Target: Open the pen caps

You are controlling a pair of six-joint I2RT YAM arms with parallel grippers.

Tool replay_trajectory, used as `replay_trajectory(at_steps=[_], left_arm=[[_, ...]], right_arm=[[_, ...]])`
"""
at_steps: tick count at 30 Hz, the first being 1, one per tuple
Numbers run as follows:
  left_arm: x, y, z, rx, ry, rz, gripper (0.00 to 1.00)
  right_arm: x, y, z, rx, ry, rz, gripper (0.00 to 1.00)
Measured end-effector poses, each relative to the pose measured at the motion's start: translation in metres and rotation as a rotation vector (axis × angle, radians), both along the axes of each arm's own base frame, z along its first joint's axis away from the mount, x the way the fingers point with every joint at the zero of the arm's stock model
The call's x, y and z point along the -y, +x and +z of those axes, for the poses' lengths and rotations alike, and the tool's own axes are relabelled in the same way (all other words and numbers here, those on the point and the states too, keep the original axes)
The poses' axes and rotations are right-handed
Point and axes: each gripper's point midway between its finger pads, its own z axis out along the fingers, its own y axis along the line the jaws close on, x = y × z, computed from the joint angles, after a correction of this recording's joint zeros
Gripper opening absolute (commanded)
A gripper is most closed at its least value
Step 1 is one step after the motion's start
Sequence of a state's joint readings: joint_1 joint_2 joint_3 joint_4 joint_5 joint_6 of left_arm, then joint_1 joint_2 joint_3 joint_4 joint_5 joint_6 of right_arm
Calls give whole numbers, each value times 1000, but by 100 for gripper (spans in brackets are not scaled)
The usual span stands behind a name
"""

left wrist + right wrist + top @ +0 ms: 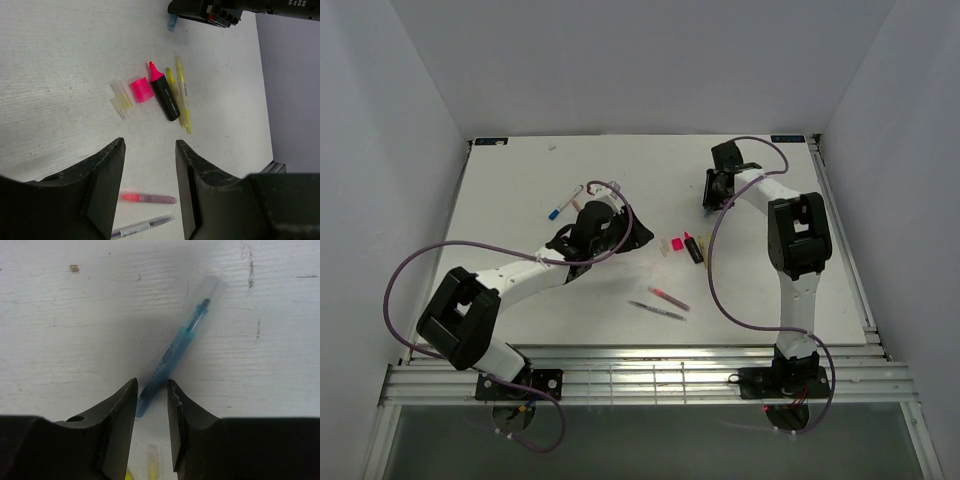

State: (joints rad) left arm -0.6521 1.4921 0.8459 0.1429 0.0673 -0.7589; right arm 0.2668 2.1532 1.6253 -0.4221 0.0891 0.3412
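Closest, the right gripper straddles the tail of a blue pen, clear cap on; whether it clamps is unclear. The left gripper hangs released over the white table, a loose pink cap beside an uncapped black highlighter.

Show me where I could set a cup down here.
Bare: the far left corner beyond the blue-capped pen, and the near strip before the two thin pens. Crowded: the middle, around the pink highlighter and loose caps.

Blue pen — lower end partly behind right tool finger, its print blurred, yellow pen cut by bottom edge
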Motion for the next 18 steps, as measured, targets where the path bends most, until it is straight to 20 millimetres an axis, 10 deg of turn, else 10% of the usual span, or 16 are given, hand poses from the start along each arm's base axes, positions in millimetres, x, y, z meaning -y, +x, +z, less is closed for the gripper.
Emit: replay_trajectory(at_steps=[9, 18], left_arm=[[-7, -9, -13, -33, 29, 0, 56], [-2, -3, 6, -56, -12, -57, 56]], right_arm=[[-10, -3, -7, -1, -85, 27, 8], [-19, -20, -3, 37, -25, 123, 8]])
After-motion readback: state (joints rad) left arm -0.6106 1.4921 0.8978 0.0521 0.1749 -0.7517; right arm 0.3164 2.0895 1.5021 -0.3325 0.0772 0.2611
